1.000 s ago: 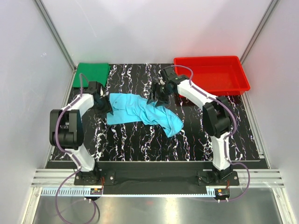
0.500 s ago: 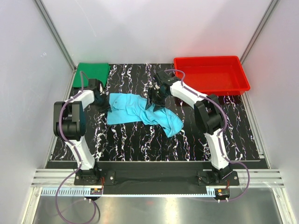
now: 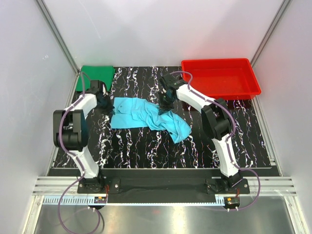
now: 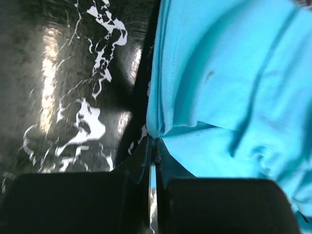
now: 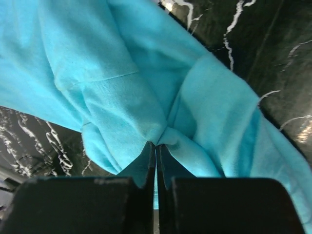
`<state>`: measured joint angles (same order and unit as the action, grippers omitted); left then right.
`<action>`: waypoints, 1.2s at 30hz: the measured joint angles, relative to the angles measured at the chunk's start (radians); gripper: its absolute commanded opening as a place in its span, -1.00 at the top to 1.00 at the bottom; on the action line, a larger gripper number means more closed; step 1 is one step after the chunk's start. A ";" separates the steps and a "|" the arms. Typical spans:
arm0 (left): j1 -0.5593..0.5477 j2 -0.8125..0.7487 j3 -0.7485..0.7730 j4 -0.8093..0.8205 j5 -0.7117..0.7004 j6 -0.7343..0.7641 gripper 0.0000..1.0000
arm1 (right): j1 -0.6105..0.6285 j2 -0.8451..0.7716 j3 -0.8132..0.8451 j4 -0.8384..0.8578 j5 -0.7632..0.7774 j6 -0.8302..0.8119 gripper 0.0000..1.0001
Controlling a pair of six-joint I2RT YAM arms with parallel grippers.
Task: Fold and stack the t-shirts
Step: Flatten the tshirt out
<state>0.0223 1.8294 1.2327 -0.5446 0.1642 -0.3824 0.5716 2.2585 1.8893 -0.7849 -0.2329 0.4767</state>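
Observation:
The light cyan-blue t-shirt (image 3: pixel 146 117) lies crumpled across the middle of the black marbled table. My left gripper (image 3: pixel 106 106) is at the shirt's left edge and is shut on a pinch of its hem (image 4: pixel 155 139). At the shirt's upper middle, my right gripper (image 3: pixel 165 108) is shut on a gathered fold of the cyan cloth (image 5: pixel 157 142). The dark green t-shirt (image 3: pixel 97 75) lies folded flat at the table's back left corner, apart from both grippers.
A red plastic tray (image 3: pixel 246 88) sits at the back right. White walls with metal rails enclose the table (image 3: pixel 136 151) on three sides. Both arm bases stand at the near edge.
Both grippers have closed on the cyan shirt, the left at its left edge, the right at its upper middle. The right wrist shifted slightly left and down onto the cloth.

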 measured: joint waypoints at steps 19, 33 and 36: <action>0.000 -0.554 -0.242 -0.094 -0.045 -0.018 1.00 | 0.006 -0.670 -0.409 -0.050 0.367 -0.108 1.00; 0.000 -0.683 -0.449 -0.176 -0.121 -0.093 -0.21 | -0.007 -1.152 -0.880 -0.244 0.529 0.146 -0.43; 0.000 -0.702 -0.447 -0.190 -0.137 -0.117 -0.23 | -0.011 -1.068 -0.829 -0.142 0.496 0.146 0.00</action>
<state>0.0219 1.1271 0.7856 -0.7341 0.0269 -0.4995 0.5606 1.1908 1.0599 -0.9268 0.2626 0.6231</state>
